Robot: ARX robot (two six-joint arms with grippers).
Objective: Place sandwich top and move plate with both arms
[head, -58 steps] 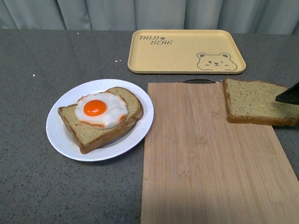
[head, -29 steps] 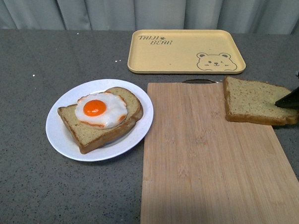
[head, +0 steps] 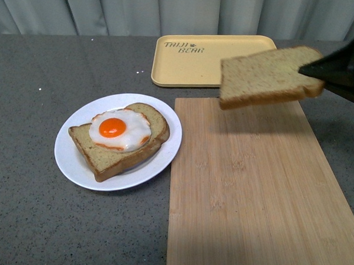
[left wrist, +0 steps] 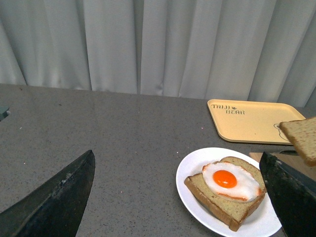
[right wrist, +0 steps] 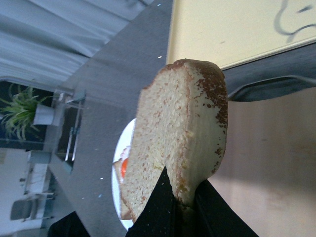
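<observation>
Lifted off the pale wooden cutting board (head: 250,194) since a moment ago: plain brown toasted bread slice (head: 263,77), airborne over the board's far edge.
Pinched at its right end by the black right end effector (head: 308,70); left end effector (left wrist: 176,155) spread wide, empty. Carrying step, seemingly; next, a leftward sweep and a square lowering onto the egg-topped bread (head: 108,162) on the round white plate (head: 69,163).
</observation>
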